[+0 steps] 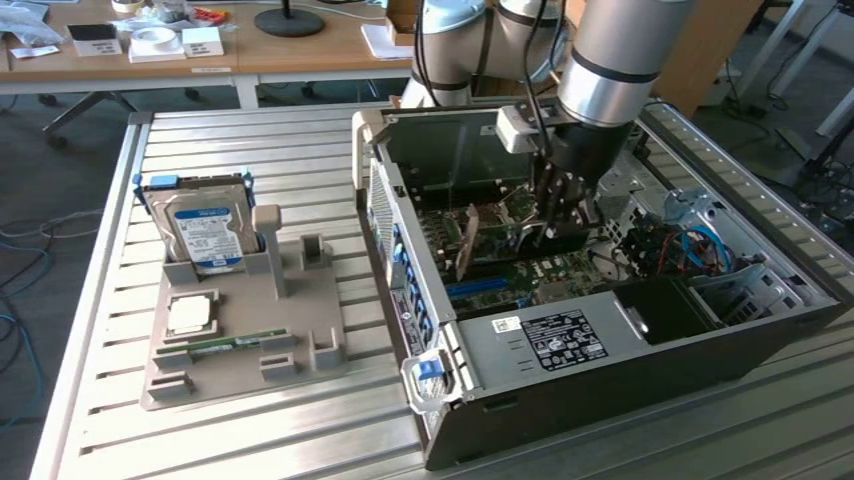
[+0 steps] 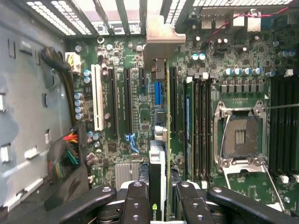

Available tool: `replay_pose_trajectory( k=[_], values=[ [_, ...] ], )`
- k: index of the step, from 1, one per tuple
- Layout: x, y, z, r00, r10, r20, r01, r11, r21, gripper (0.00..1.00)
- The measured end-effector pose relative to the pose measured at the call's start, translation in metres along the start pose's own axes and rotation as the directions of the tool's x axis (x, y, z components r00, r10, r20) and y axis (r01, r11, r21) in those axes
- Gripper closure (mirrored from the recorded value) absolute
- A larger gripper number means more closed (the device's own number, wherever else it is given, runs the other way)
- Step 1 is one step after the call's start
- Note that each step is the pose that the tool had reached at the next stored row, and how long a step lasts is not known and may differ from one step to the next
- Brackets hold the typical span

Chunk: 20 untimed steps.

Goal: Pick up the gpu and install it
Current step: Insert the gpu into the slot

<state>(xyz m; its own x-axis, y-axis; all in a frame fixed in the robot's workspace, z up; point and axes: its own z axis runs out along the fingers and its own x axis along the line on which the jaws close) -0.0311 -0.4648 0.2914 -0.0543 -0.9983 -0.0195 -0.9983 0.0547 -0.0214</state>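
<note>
My gripper [image 1: 554, 222] reaches down into the open computer case [image 1: 574, 345] and is shut on the gpu [image 1: 497, 232]. The card stands upright on its edge over the green motherboard [image 1: 554, 272]. In the wrist view the gpu [image 2: 158, 163] appears edge-on, a thin dark board running away from the gripper [image 2: 161, 193]. Black fingers [image 2: 137, 200] press on both of its faces. Its silver end bracket [image 2: 159, 39] is still held above the board, short of the case's rear slot openings. The card lies along a long black expansion slot [image 2: 173, 102]; it is not yet seated there.
An empty CPU socket [image 2: 240, 135] and memory slots [image 2: 198, 126] flank the card on one side, a white slot [image 2: 98, 102] and cable bundle [image 2: 65, 154] on the other. On the exterior view's left, a grey holder [image 1: 300, 350] carries a hard drive [image 1: 207, 235] and a RAM stick [image 1: 220, 345].
</note>
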Motion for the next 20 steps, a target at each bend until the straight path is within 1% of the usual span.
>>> replay_pose_trajectory(
  k=[3, 8, 15, 20],
  values=[
    [0.0, 0.002, 0.0035, 1.0, 0.003, -0.0001, -0.003, 1.0, 0.0, 0.73],
    [0.0, 0.0032, 0.0045, 1.0, 0.003, -0.0002, -0.003, 1.0, 0.0001, 0.73],
    [0.001, 0.0147, 0.006, 1.0, 0.007, -0.0002, -0.007, 1.0, 0.0002, 0.73],
    [0.001, 0.0173, 0.0098, 1.0, 0.007, -0.0003, -0.007, 1.0, 0.0003, 0.73]
  ],
)
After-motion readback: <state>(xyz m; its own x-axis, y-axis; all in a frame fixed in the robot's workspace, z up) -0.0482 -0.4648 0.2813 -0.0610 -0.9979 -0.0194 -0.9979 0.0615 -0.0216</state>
